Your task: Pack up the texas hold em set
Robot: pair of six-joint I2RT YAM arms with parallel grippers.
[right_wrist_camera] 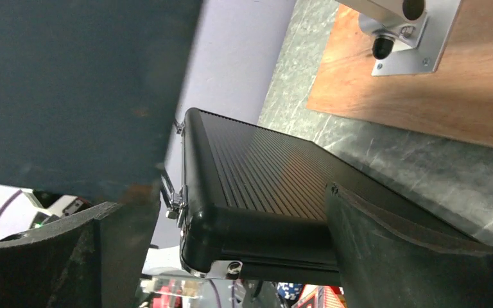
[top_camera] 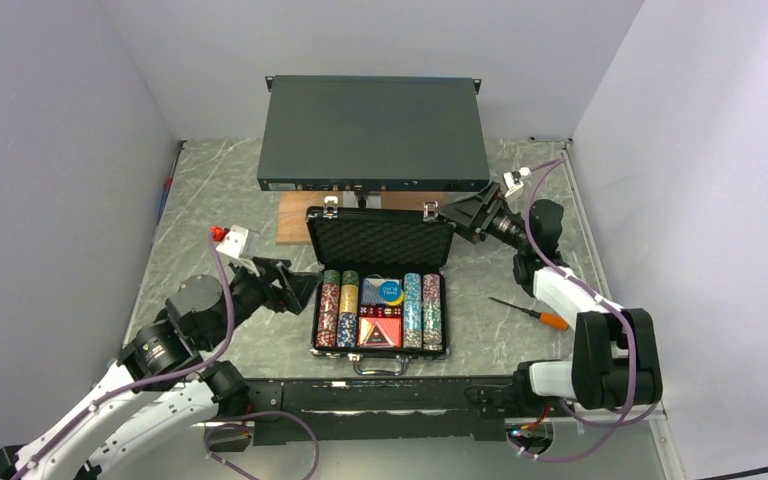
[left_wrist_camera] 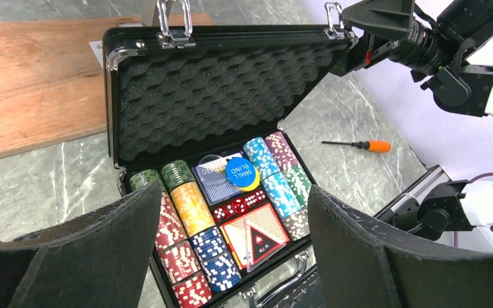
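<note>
The texas hold em set, a small black briefcase [top_camera: 380, 242], lies open mid-table with its foam-lined lid [left_wrist_camera: 212, 90] standing up. Inside are rows of coloured poker chips [left_wrist_camera: 192, 208], card decks [left_wrist_camera: 262, 232], red dice [left_wrist_camera: 239, 206] and a blue disc [left_wrist_camera: 241, 171] over a yellow one. My left gripper [top_camera: 303, 290] is open beside the case's left side, holding nothing; in the left wrist view the case shows between its fingers [left_wrist_camera: 103, 256]. My right gripper [top_camera: 457, 216] is open at the lid's top right corner, and the ribbed lid [right_wrist_camera: 276, 173] sits beyond its fingertips [right_wrist_camera: 411, 256].
A large dark grey rack box [top_camera: 373, 132] stands right behind the lid on a wooden board [top_camera: 295, 220]. An orange-handled screwdriver [top_camera: 535, 314] lies on the table to the right of the case. Walls close in on the left, back and right.
</note>
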